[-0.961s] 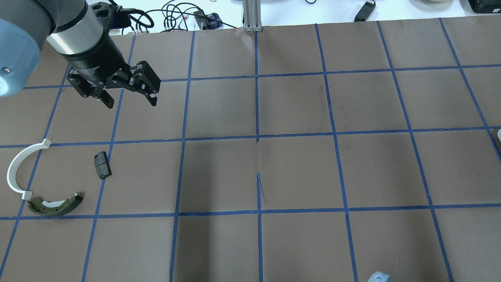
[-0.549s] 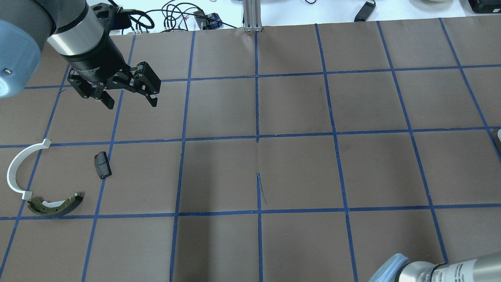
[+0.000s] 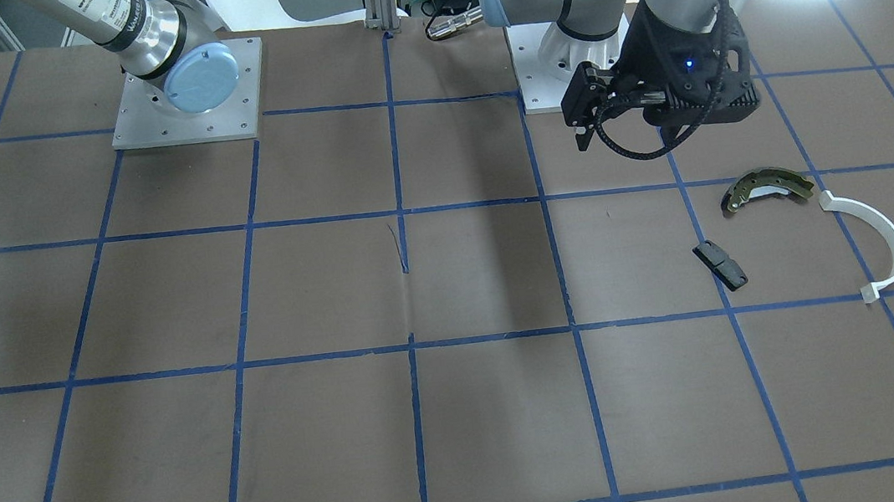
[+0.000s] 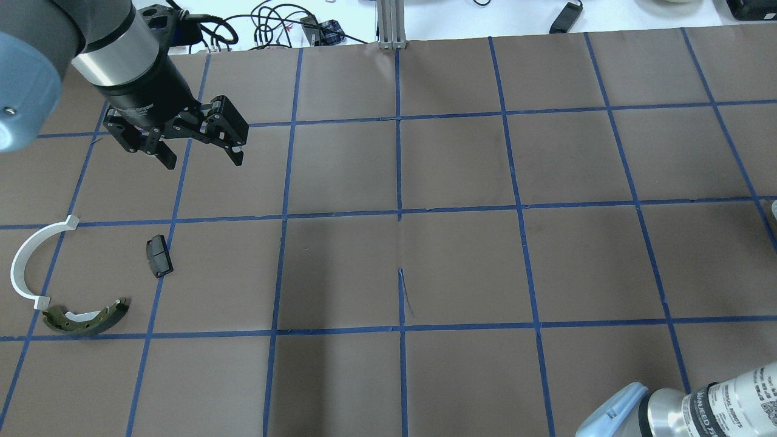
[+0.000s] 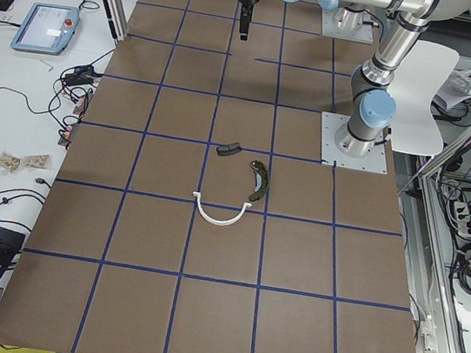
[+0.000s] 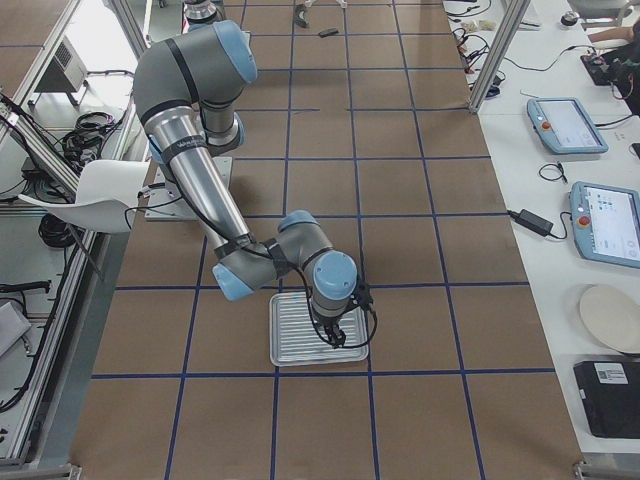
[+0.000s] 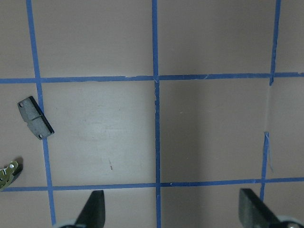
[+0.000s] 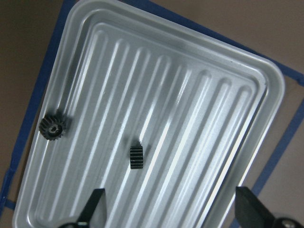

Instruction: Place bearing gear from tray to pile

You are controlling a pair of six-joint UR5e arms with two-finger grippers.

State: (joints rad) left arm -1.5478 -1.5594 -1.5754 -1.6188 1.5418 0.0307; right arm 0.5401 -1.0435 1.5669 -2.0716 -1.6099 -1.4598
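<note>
The left gripper (image 4: 203, 159) was held above the brown table (image 4: 455, 261), its fingers spread wide and nothing between them, and it was found almost where it had been a second before. In the left wrist view the same fingers (image 7: 95, 206) were seen apart over a bare square of the blue tape grid. The pile was unchanged: the white plastic arc (image 4: 27, 261), the olive brake shoe (image 4: 85, 320) just beside the arc's lower end, and the black pad (image 4: 159, 256) lying apart from both. The one clear change was at the lower right corner of the overhead view, where only a sliver of blue cap had shown a second earlier and where a long stretch of the right arm (image 4: 698, 406) was now seen. The right gripper (image 8: 171, 204) was held over the ribbed tray (image 8: 270, 80), released, with nothing grasped. A dark toothed gear (image 8: 53, 127) lay flat near one long rim of the tray, and a second gear (image 8: 137, 156) stood on its edge near the tray's middle, ahead of the open fingers and untouched by them. From the exterior right view the right gripper was seen pointing down into the tray (image 6: 276, 340).
</note>
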